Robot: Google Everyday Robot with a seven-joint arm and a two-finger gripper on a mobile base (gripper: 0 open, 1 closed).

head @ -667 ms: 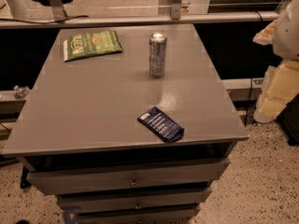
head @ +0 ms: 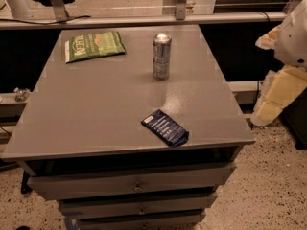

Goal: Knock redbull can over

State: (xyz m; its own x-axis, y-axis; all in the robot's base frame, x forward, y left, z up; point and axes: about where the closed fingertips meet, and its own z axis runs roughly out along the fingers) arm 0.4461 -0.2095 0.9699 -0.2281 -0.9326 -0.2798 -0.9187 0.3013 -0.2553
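Observation:
The redbull can (head: 162, 56), slim, silver and blue with a shiny top, stands upright on the grey cabinet top (head: 96, 109), right of centre toward the back. My gripper (head: 274, 99) is on the pale cream end of the white arm at the right edge. It hangs beside the table, off its right side, well apart from the can and no lower than the can's top.
A green snack bag (head: 94, 45) lies flat at the back left. A dark-blue wrapper packet (head: 165, 127) lies near the front edge, in front of the can. Drawers (head: 134, 183) sit below the top. A rail (head: 144, 20) runs behind the table.

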